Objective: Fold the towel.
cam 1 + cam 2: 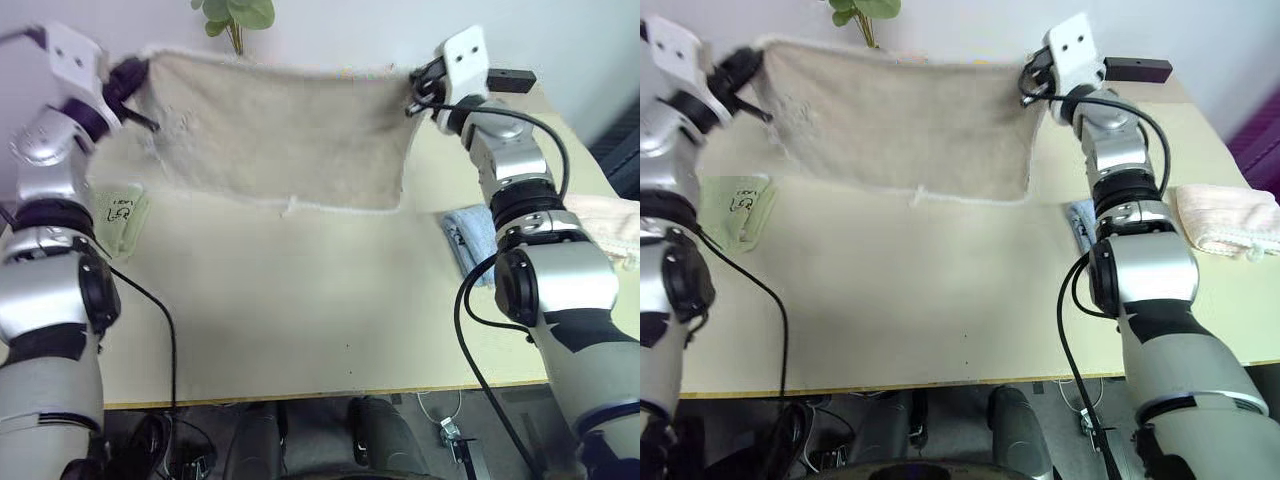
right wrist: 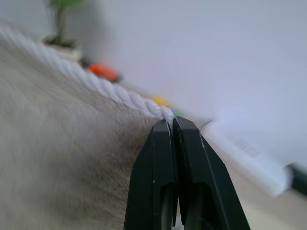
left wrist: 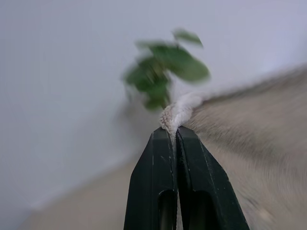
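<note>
above the table, the left gripper is clamped on the towel's left top corner and the right gripper on its right top corner (white edging pinched between black fingers), so it hangs spread, lower edge near the tabletop, between a green towel and a blue towel.
</note>
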Controlling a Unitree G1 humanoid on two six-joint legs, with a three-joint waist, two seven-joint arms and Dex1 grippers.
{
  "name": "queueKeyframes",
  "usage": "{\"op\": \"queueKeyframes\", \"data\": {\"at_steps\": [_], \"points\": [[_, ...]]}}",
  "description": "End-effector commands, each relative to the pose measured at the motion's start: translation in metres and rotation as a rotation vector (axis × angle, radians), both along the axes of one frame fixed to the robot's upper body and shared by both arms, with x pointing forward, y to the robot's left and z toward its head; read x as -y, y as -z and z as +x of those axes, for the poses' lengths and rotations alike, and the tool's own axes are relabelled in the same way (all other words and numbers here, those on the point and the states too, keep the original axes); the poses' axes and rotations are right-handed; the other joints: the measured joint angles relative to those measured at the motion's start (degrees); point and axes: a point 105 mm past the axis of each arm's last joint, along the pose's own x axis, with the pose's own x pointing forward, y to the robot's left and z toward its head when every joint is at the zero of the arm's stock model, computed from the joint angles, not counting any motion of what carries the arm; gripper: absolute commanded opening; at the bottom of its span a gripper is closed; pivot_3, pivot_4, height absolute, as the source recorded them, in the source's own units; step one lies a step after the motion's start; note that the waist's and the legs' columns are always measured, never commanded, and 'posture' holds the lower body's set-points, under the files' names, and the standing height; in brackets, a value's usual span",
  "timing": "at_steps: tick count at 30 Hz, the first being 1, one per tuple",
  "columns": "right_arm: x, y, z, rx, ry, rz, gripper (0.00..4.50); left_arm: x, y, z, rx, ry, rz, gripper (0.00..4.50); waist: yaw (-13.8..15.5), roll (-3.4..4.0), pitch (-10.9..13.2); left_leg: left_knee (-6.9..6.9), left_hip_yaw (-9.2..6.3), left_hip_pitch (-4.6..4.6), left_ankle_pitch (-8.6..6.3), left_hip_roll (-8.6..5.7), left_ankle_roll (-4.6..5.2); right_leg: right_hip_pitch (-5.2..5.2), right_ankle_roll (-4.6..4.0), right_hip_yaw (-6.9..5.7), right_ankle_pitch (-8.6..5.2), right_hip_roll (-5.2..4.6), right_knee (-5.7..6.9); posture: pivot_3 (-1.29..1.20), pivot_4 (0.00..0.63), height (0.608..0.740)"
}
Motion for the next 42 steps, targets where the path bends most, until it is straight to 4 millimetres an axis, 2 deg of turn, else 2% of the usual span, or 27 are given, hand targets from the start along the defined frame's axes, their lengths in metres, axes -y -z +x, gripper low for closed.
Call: {"op": "queueKeyframes", "data": {"at_steps": [1,3,4,6,9,11,14,19,22,25,28,32,35,37,42], "points": [[0.009,-0.029,-0.019,0.136,-0.099,0.046,0.06,-0.003,-0.006,-0.017,0.041,0.087,0.062,0.00,0.03,0.04,0.02,-0.01,0.02,0.03,0.00,0.00,0.00,0.00,0.01,0.00,-0.01,0.00,0.01,0.00,0.150,0.735],[-0.002,-0.012,-0.034,0.097,-0.272,0.068,0.06,-0.003,0.016,-0.026,-0.011,0.185,0.131,0.00,0.01,0.04,0.02,0.04,0.02,0.12,0.01,0.02,-0.01,0.07,0.01,-0.04,-0.01,0.02,0.00,0.00,0.150,0.735],[-0.009,0.003,-0.044,0.050,-0.357,0.064,0.06,-0.003,0.029,-0.031,-0.045,0.239,0.150,0.00,0.00,0.04,0.00,0.08,0.04,0.26,0.01,0.03,-0.01,0.17,0.01,-0.04,-0.01,0.01,0.02,0.00,0.150,0.735],[-0.017,0.027,-0.059,-0.022,-0.422,0.032,0.06,-0.004,0.049,-0.039,-0.102,0.322,0.158,0.00,-0.07,0.04,0.01,0.19,0.04,0.45,0.02,0.09,-0.03,0.35,0.01,-0.04,-0.01,0.04,0.12,0.00,0.150,0.735],[-0.030,0.074,-0.087,-0.191,-0.526,-0.033,0.06,-0.007,0.092,-0.054,-0.240,0.441,0.197,0.00,-0.02,0.05,0.01,0.26,0.02,0.44,0.04,0.13,-0.06,0.30,-0.01,-0.04,0.00,0.06,0.31,0.00,0.150,0.735],[-0.031,0.099,-0.102,-0.299,-0.559,-0.060,0.06,-0.010,0.114,-0.065,-0.308,0.486,0.224,0.00,0.07,0.05,0.01,0.31,0.01,0.43,0.02,0.15,-0.02,0.25,-0.02,-0.02,0.00,0.05,0.43,0.00,0.150,0.735],[-0.018,0.135,-0.122,-0.463,-0.567,-0.165,0.06,-0.017,0.150,-0.085,-0.441,0.540,0.286,0.00,0.25,0.04,0.00,0.36,0.01,0.42,-0.11,0.15,0.21,0.24,-0.03,-0.02,-0.01,0.04,0.46,0.00,0.150,0.735],[-0.003,0.140,-0.142,-0.572,-0.588,-0.215,0.06,-0.023,0.166,-0.103,-0.535,0.561,0.334,0.00,0.57,0.01,0.00,0.43,-0.03,0.41,-0.13,0.17,0.23,0.24,-0.07,-0.03,0.00,0.05,0.50,0.00,0.150,0.735],[0.006,0.144,-0.163,-0.675,-0.633,-0.266,0.06,-0.034,0.180,-0.119,-0.648,0.558,0.373,0.00,0.52,0.03,-0.01,0.45,-0.04,0.45,-0.13,0.17,0.24,0.24,-0.08,-0.02,-0.01,0.04,0.59,0.00,0.150,0.735],[0.010,0.147,-0.179,-0.750,-0.665,-0.292,0.06,-0.042,0.184,-0.130,-0.693,0.546,0.379,0.00,0.51,0.02,-0.02,0.41,-0.03,0.46,-0.16,0.20,0.28,0.24,-0.10,-0.01,-0.02,0.05,0.54,0.00,0.150,0.735],[0.007,0.147,-0.205,-0.860,-0.738,-0.275,0.06,-0.050,0.194,-0.143,-0.746,0.538,0.400,0.00,0.53,0.03,-0.01,0.46,-0.03,0.46,-0.16,0.23,0.27,0.23,-0.11,-0.02,-0.03,0.06,0.60,0.00,0.150,0.735],[0.013,0.154,-0.221,-0.940,-0.742,-0.323,0.06,-0.053,0.199,-0.154,-0.790,0.550,0.374,0.00,0.65,-0.03,-0.04,0.49,-0.04,0.47,-0.16,0.26,0.28,0.24,-0.18,-0.03,-0.04,0.04,0.60,0.00,0.150,0.735],[0.016,0.155,-0.217,-0.914,-0.713,-0.338,0.06,-0.054,0.196,-0.151,-0.761,0.543,0.360,0.00,0.69,-0.06,-0.07,0.51,-0.04,0.47,-0.17,0.26,0.28,0.24,-0.32,-0.05,-0.12,0.03,0.60,0.00,0.150,0.735],[0.017,0.148,-0.194,-0.819,-0.637,-0.325,0.06,-0.050,0.189,-0.143,-0.708,0.546,0.324,0.00,0.58,-0.07,-0.07,0.53,-0.04,0.47,-0.16,0.26,0.29,0.24,-0.35,-0.05,-0.10,0.06,0.61,0.00,0.150,0.735],[0.022,0.143,-0.154,-0.697,-0.531,-0.356,0.06,-0.041,0.178,-0.121,-0.631,0.549,0.286,0.00,0.71,-0.07,-0.08,0.84,-0.03,0.43,-0.19,0.28,0.33,0.25,-0.19,-0.05,-0.01,0.12,0.80,0.00,0.150,0.735]]}}
